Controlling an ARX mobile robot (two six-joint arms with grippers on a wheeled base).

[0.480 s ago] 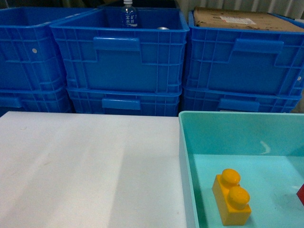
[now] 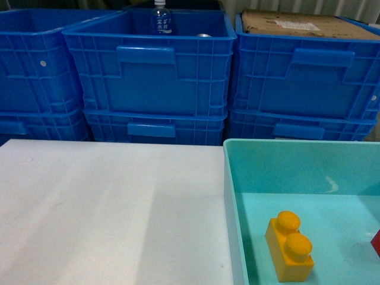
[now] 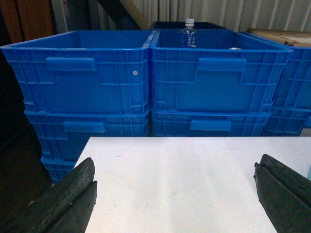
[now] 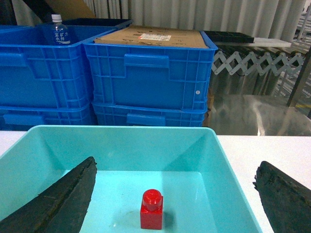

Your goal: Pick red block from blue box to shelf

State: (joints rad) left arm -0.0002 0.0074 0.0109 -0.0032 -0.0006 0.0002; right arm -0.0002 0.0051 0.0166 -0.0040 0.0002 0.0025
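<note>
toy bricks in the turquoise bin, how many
2: a yellow brick near the front left of the blue box, and the red block on its floor further right. Part of the bin is out of view.

The water bottle (image 2: 161, 18) standing in a dark blue crate (image 2: 148, 62) wears a blue label with white characters, too small to read. The cardboard sheet (image 4: 154, 35) carries a white sticker (image 4: 154, 36) whose print is illegible.

Soft, even indoor light; slight blur
</note>
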